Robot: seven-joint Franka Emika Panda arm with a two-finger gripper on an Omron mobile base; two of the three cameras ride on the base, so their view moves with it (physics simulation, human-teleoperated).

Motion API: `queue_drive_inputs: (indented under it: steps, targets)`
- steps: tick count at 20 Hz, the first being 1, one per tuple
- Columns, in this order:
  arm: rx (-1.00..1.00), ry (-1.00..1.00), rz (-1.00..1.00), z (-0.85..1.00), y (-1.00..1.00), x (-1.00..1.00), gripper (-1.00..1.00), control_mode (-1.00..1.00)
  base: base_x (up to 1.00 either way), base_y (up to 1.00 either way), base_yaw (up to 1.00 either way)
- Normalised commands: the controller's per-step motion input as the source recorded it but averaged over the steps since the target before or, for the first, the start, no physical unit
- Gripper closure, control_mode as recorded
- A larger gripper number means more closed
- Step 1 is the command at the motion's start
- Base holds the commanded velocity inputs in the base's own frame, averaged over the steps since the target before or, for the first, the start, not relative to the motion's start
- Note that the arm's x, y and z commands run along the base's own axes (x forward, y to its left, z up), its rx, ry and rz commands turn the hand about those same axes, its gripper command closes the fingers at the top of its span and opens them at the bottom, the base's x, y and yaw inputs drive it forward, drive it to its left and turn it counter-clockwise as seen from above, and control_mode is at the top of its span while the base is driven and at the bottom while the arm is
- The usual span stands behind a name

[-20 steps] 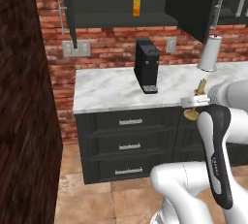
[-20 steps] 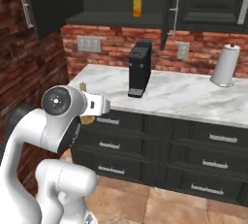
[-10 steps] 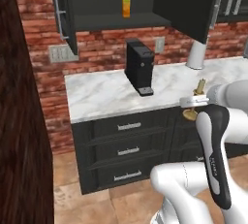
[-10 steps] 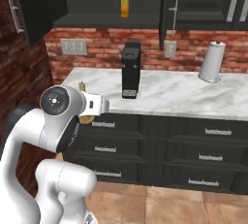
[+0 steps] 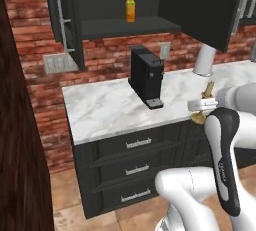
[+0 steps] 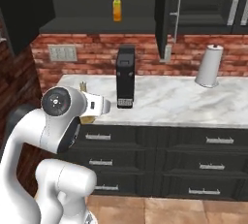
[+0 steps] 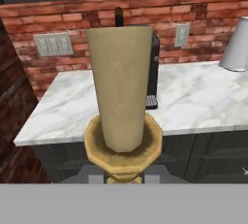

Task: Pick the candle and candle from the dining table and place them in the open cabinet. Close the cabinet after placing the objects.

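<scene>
In the gripper, closed on its brass holder, a cream candle stood upright, carried in the air in front of the worktop rather than resting on it. In the left base view the candle showed just above the arm's wrist, and in the right base view it peeked out behind the white hand. Beyond it a black coffee machine stood on the marble. Above, the black cabinet hung with both doors swung open, an orange carton on its shelf. A paper towel roll stood farther right against the brick wall.
</scene>
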Motion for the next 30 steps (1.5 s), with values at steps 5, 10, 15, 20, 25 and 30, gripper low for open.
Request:
queue_drive_inputs:
  steps: [5,10,15,20,25,30]
  targets:
    - [0.0,0.0,0.0,0.0,0.0,0.0,1.0,1.0,0.63,0.02,0.13]
    - [0.0,0.0,0.0,0.0,0.0,0.0,1.0,1.0,0.72,0.0,0.15]
    - [0.0,0.0,0.0,0.0,0.0,0.0,1.0,1.0,0.59,0.0,0.13]
    - [0.0,0.0,0.0,0.0,0.0,0.0,1.0,1.0,0.34,0.07,0.07]
    - [0.0,0.0,0.0,0.0,0.0,0.0,1.0,1.0,0.08,0.04,0.06]
    - [0.0,0.0,0.0,0.0,0.0,0.0,1.0,1.0,0.0,0.09,0.06]
